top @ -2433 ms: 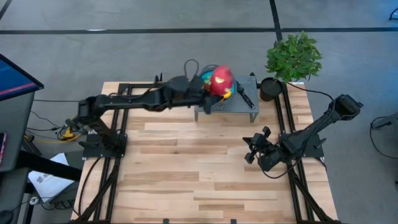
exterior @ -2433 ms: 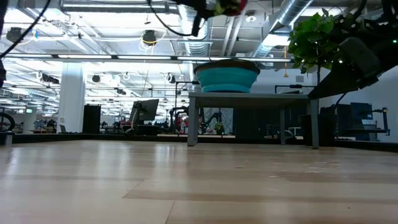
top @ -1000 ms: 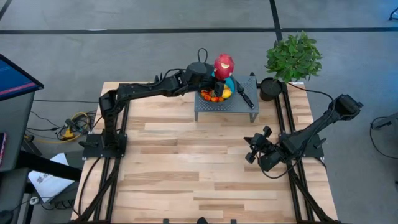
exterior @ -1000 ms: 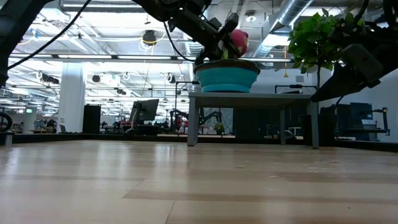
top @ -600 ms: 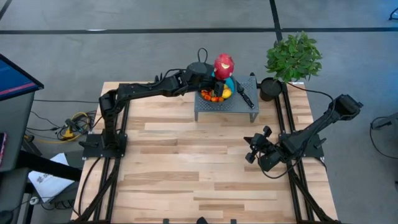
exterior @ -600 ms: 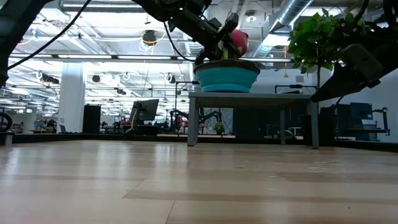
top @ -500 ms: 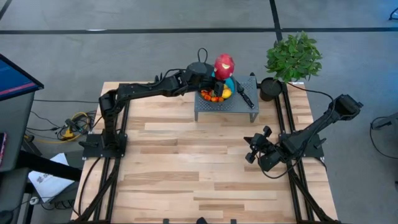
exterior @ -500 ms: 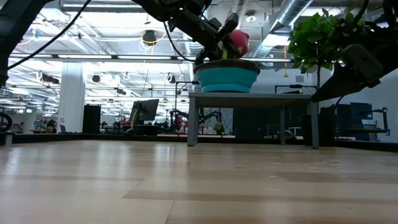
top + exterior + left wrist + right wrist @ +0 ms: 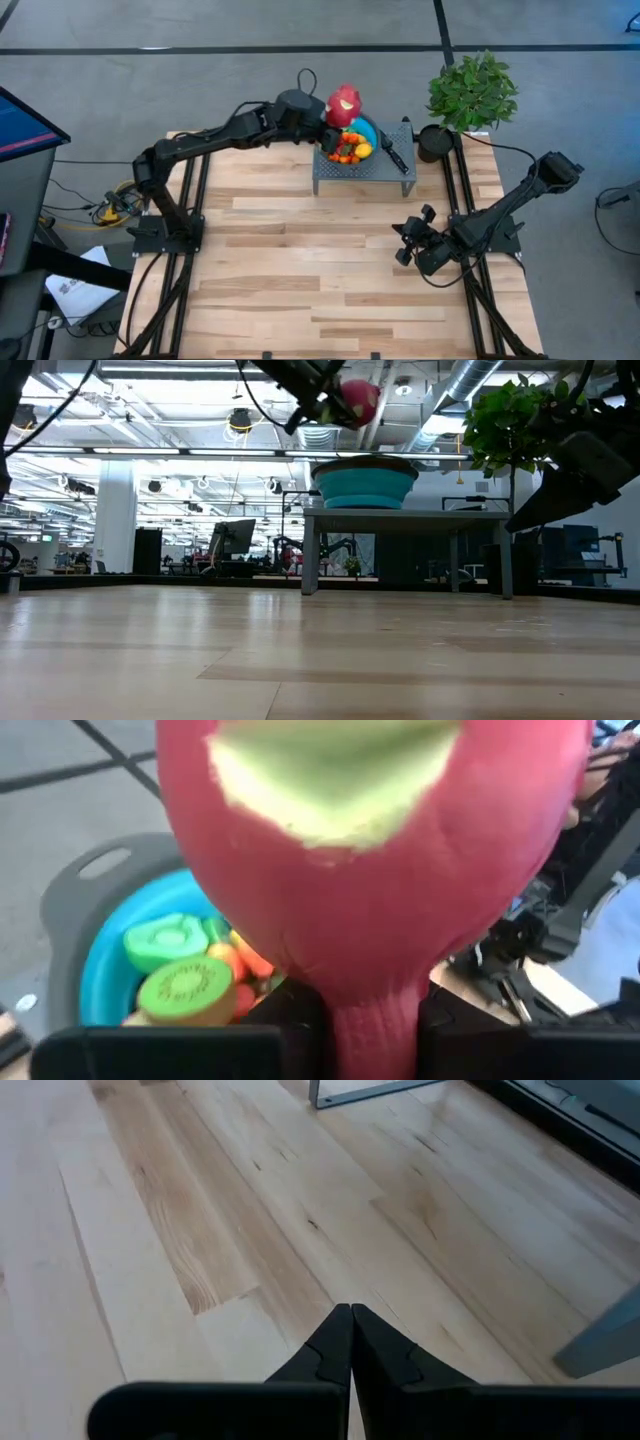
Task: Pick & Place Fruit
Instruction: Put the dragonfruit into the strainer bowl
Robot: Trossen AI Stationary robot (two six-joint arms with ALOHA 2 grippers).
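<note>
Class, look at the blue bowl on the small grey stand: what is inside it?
The blue bowl holds small toy fruits: orange, red and yellow ones, plus green kiwi slices. The dragon fruit, gripped by the left pincer, covers part of the bowl, hiding anything there.

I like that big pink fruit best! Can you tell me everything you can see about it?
The dragon fruit is a big, rounded, pink-red toy with a smooth, plastic-looking skin and pale green tips. The left gripper pinches its narrow pink end, so it is lifted in the air above the blue bowl, not resting in it. In the low view it hangs clear of the bowl's rim. Small fruits stay in the bowl below. Nothing but the gripper touches it.
</note>
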